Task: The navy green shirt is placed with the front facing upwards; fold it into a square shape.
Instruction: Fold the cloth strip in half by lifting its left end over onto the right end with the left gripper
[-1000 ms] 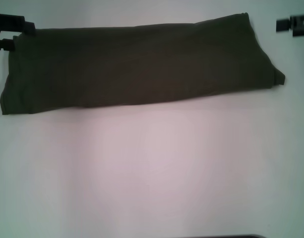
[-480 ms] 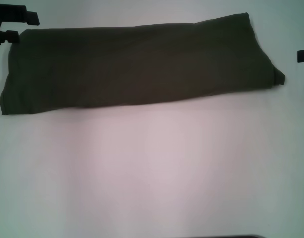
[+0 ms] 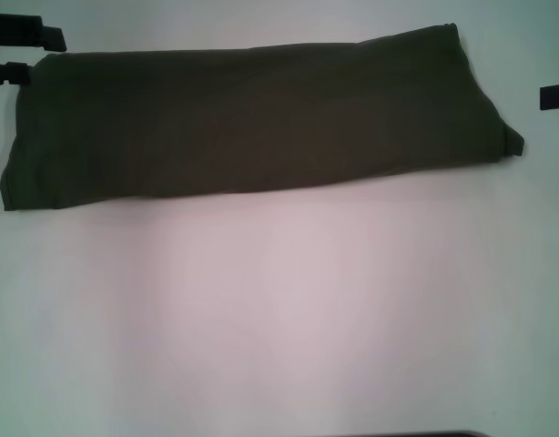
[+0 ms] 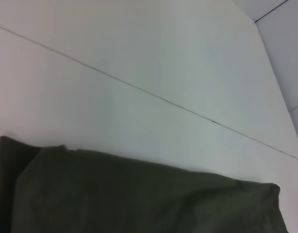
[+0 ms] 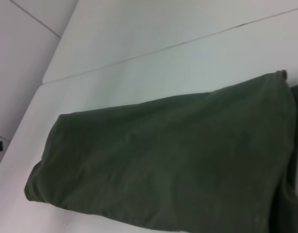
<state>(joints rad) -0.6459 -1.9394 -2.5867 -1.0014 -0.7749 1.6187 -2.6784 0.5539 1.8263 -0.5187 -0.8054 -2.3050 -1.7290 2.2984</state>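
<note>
The navy green shirt (image 3: 261,118) lies folded into a long flat band across the far part of the white table (image 3: 279,309), with no lettering or label showing. Its plain olive cloth also fills the lower part of the left wrist view (image 4: 139,199) and most of the right wrist view (image 5: 163,160). My left gripper (image 3: 41,56) hangs open at the band's far left corner, its black fingers (image 3: 29,36) just off the cloth. Only a black tip of my right gripper (image 3: 557,96) shows at the right edge, apart from the shirt's right end.
Bare white tabletop stretches from the shirt to the near edge. A thin seam (image 4: 139,90) crosses the table behind the shirt. The table's far edge (image 5: 57,48) drops to a tiled floor.
The right gripper has drawn away from beyond the shirt's far right corner, outward and nearer, to the picture's right edge. The left gripper has backed slightly off the far left corner. The shirt lies still.
</note>
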